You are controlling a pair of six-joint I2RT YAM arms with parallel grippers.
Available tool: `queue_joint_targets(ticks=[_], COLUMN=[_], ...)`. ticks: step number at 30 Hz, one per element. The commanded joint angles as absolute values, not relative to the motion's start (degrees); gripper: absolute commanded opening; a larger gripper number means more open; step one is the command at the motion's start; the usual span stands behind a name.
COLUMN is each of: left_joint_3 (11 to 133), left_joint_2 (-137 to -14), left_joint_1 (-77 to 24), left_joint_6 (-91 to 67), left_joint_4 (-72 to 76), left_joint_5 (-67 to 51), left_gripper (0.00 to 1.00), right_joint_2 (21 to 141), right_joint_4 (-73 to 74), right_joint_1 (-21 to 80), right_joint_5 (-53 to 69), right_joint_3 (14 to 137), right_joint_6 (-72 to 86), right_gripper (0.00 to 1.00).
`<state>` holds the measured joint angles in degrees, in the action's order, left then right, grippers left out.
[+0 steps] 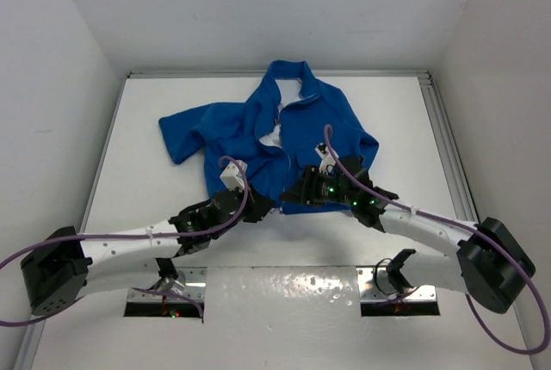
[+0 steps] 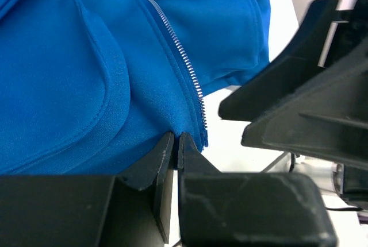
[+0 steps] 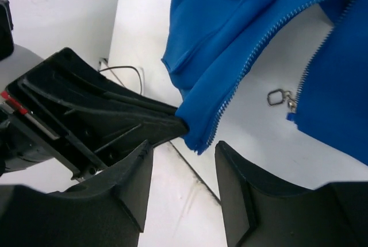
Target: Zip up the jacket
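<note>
Left fingers (image 2: 154,163) pinch jacket (image 2: 86,57); right fingers (image 3: 127,185) parted

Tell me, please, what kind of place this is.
Probably a robot lab test cell, not a home: a white table boxed in by plain white walls, a left arm and a right arm mounted at its near edge, and one jacket laid out.
</note>
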<state>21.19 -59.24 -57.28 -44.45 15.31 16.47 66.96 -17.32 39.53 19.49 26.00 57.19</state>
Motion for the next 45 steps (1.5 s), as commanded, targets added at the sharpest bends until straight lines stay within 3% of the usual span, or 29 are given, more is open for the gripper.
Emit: queue_joint_targets(ticks=[1, 10, 13, 16, 19, 28, 31, 35, 40, 45], left_joint_3=[20.04, 14.77, 14.85, 13.01, 13.18, 9.58, 10.37, 9.93, 9.05, 9.23], left_joint_2=[-56.78, -53.7, -53.0, -52.21, -51.42, -49.31, -49.92, -50.36, -49.83, -49.83], left_joint_1=[-57.13, -57.13, -57.13, -57.13, -57.13, -57.13, -57.13, -57.13, -57.13, -57.04], left_joint_6=[-45.88, -47.11, -46.58, -47.46, -47.11, -48.6, -47.81, -48.08, -48.25, -47.99], left_joint_4=[20.48, 27.24, 27.6, 30.14, 29.97, 34.54, 34.54, 35.86, 37.53, 37.44], left_joint_5=[14.16, 11.6, 10.72, 10.63, 9.93, 10.2, 8.79, 7.91, 7.21, 6.85], left_gripper=[0.0, 0.0, 0.0, 0.0, 0.0, 0.0, 0.0, 0.0, 0.0, 0.0], right_joint_2=[69.34, 73.48, 73.48, 73.13, 72.33, 72.95, 73.73, 75.14, 76.64, 76.47], right_joint_4=[-24.76, -28.21, -28.3, -26.81, -26.02, -28.03, -31.9, -35.76, -39.11, -40.86], right_joint_1=[39.9, 40.6, 41.04, 41.13, 41.13, 41.22, 41.48, 41.84, 41.92, 41.92], right_joint_5=[22.06, 22.68, 21.8, 20.84, 18.55, 19.42, 20.82, 22.24, 23.47, 23.47], right_joint_3=[27.34, 28.3, 27.95, 27.6, 26.19, 25.67, 25.57, 25.23, 24.79, 24.17], right_joint_6=[61.25, 64.07, 64.25, 63.98, 64.07, 65.12, 65.92, 67.76, 69.25, 69.78], right_gripper=[0.47, 0.39, 0.29, 0.3, 0.4, 0.41, 0.28, 0.21, 0.2, 0.07])
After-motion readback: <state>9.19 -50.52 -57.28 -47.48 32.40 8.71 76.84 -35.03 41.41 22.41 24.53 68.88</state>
